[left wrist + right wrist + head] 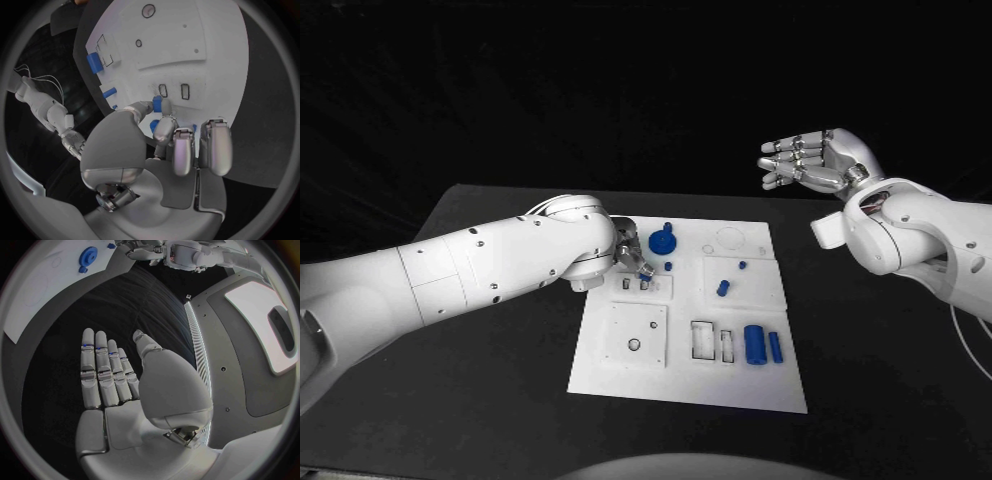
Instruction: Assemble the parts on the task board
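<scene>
Left hand (164, 150) hangs over the board's (632, 375) far left part and pinches a small blue peg (157, 104) between thumb and a fingertip, just above the two small rectangular slots (173, 90). Its other fingers are curled beside it. The peg looks short, with its long axis roughly upright to the board and its free end pointing down at the slots, though the head view hides most of it.

Right hand (813, 160) is raised well off to the far right, fingers loosely bent, holding nothing.

Step in hand, as I judge it: seating this peg in one of the slots. Next move calls for lining the peg's end squarely over the opening, keeping it upright, then pressing straight down. Other parts remain: gear (662, 241), cylinder (756, 343), bar (776, 346).
</scene>
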`<state>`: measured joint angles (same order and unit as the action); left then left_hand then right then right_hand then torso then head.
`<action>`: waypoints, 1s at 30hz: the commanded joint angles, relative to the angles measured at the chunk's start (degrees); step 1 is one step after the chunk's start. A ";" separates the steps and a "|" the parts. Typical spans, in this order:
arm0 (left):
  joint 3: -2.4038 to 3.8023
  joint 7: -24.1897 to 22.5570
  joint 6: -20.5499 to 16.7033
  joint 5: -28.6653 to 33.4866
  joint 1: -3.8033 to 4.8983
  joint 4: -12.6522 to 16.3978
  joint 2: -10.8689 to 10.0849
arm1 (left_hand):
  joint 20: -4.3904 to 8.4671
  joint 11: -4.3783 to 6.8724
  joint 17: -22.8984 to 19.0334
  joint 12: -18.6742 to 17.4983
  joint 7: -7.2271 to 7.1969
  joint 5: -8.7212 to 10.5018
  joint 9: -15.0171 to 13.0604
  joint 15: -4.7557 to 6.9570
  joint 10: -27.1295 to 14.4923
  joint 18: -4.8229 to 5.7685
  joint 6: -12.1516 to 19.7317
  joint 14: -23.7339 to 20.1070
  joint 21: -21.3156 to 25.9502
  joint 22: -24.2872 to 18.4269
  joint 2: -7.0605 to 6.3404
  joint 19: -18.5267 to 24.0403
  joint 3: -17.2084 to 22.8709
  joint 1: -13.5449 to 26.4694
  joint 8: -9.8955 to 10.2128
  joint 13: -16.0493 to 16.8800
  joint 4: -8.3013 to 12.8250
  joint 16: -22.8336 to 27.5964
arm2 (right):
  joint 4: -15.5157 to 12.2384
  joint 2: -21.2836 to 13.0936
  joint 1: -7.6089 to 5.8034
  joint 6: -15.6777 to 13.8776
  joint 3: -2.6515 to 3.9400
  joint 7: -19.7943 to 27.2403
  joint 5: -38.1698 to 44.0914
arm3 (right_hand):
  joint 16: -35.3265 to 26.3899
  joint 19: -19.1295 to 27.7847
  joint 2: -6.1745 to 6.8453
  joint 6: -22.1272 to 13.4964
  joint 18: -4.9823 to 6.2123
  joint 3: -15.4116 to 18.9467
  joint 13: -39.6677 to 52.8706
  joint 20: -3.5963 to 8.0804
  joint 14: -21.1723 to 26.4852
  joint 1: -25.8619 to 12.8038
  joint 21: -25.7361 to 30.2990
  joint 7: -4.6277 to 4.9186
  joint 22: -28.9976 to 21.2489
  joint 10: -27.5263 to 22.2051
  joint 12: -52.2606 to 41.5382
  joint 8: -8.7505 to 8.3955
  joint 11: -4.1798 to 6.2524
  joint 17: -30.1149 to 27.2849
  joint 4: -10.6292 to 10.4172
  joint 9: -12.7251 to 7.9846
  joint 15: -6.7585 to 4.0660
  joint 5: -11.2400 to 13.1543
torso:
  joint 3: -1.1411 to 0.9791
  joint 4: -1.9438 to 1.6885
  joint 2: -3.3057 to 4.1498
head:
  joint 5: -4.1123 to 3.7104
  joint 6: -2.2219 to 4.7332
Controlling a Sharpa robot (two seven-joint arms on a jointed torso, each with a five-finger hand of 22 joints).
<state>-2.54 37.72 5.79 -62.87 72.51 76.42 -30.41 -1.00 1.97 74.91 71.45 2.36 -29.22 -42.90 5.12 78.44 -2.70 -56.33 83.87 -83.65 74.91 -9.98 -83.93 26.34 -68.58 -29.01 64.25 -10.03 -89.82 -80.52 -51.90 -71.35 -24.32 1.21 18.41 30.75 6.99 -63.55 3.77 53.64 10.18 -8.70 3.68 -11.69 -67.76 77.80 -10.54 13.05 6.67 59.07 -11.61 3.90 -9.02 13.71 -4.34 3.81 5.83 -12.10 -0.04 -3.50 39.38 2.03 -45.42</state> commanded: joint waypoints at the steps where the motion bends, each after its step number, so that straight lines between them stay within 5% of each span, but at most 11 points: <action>1: 0.01 0.37 2.99 -0.88 -0.03 0.21 0.05 | 0.33 0.15 15.09 0.25 -0.08 -0.29 -0.07 0.31 0.42 0.63 -0.39 6.13 -0.25 6.03 -0.23 -2.93 11.21 -0.24 -0.39 0.10 10.98 -0.18 | 0.00 0.02 0.04 0.60 0.00 0.26 0.38 | -0.41 -0.54 -0.11 -0.31 0.32 0.43 -0.07 0.03 -0.27 -0.55 0.40 0.03 -0.12 -0.19 0.07 -0.31 -0.27 -0.11 -0.05 -0.05 0.04 -0.26 | -0.04 -0.01 0.00 | -0.02 -0.10; 13: -0.02 0.77 6.57 -0.71 -0.04 0.50 -0.13 | 0.34 0.17 15.09 0.30 -0.09 -0.52 -0.11 0.32 0.49 0.63 -0.45 6.13 -0.26 6.05 -0.27 -2.94 11.31 -0.13 -0.38 0.19 11.02 -0.18 | 0.10 0.02 0.05 0.39 0.00 0.00 0.81 | -0.54 -0.77 -0.21 -0.06 0.36 0.65 -0.04 0.03 -0.51 -0.81 0.66 -0.08 -0.32 0.00 -0.12 -0.21 -0.18 -0.30 -0.03 0.00 -0.02 -0.36 | -0.06 0.06 0.03 | 0.28 -0.29; 30: -0.03 0.89 6.58 -0.68 -0.10 0.17 0.05 | 0.36 0.17 15.09 0.28 -0.10 -0.71 -0.15 0.33 0.50 0.62 -0.49 6.13 -0.24 6.03 -0.22 -2.93 11.42 0.00 -0.38 0.19 11.00 -0.18 | 0.24 0.09 0.06 0.47 0.00 0.00 0.91 | -0.57 -0.96 -0.26 0.10 0.39 0.73 -0.03 0.06 -0.72 -0.88 0.75 -0.15 -0.41 0.14 -0.24 -0.19 -0.11 -0.38 0.02 0.02 -0.08 -0.37 | 0.00 0.01 0.05 | 0.22 -0.60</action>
<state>-2.53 38.47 11.03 -63.43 72.51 76.56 -30.51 -1.00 2.15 74.90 71.44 2.46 -29.73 -42.96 5.12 78.63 -2.70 -56.82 83.87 -83.65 74.91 -10.40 -83.93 27.20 -68.14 -28.99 64.38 -9.17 -89.82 -80.25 -51.84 -71.33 -24.36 1.20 18.25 31.04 6.77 -63.97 3.46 53.72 10.17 -8.38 3.69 -11.68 -68.17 77.50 -10.19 12.97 6.31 59.07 -11.61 3.90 -9.02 13.39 -4.35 3.81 5.82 -12.10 -0.05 -3.50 39.39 2.32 -46.01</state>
